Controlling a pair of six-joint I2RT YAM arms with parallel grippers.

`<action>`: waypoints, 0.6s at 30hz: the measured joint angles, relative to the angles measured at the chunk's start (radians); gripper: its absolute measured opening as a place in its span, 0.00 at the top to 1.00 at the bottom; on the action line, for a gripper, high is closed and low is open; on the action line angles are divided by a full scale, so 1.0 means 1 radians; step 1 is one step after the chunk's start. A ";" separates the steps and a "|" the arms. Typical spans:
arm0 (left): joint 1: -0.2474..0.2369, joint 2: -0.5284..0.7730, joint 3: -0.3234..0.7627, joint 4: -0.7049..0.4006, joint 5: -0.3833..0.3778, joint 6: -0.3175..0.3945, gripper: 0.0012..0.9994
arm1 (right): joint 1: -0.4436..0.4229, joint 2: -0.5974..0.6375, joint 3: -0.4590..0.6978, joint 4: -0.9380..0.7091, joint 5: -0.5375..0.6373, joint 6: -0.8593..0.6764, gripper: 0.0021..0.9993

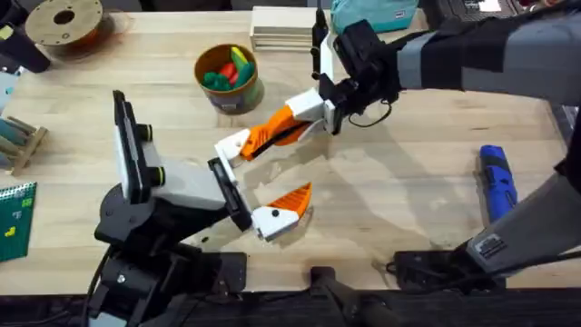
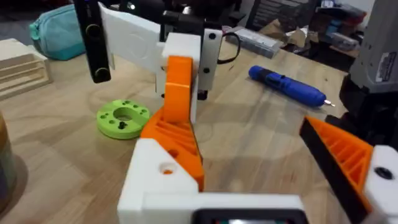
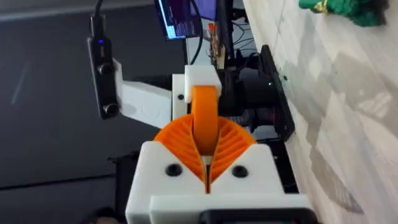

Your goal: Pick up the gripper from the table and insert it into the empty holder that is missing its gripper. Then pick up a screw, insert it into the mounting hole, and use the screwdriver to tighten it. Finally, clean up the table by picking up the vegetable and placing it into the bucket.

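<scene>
My right gripper [image 1: 292, 120] reaches in from the right and is shut on the orange gripper [image 3: 205, 115]. That wedge lies against the white holder [image 2: 163, 174] on my left arm's far finger. The left gripper [image 1: 298, 156] stands wide open, with its other orange-padded finger [image 2: 345, 155] apart. On the right side of the table lies the blue screwdriver [image 1: 497, 182]. The yellow-orange bucket [image 1: 227, 89] at the back holds bright toy pieces. A dark green vegetable [image 3: 351, 9] rests on the table. The screw stands in the green ring disc.
A bright green ring disc [image 2: 122, 118] lies just beyond the left gripper. At the back are a filament spool [image 1: 64, 23], a stack of wooden boards [image 1: 281, 27] and a teal pouch [image 1: 372, 14]. A green board [image 1: 14, 218] sits at the left edge.
</scene>
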 joint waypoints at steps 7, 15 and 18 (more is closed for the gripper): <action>0.007 0.000 0.000 0.000 -0.040 -0.008 0.01 | 0.032 0.000 0.000 0.143 0.038 0.145 0.98; 0.014 0.000 0.000 0.000 -0.074 -0.032 0.01 | 0.078 -0.002 0.000 0.254 0.088 0.302 0.98; 0.017 0.000 0.000 0.000 -0.088 -0.039 0.01 | 0.086 -0.006 0.000 0.286 0.114 0.351 0.98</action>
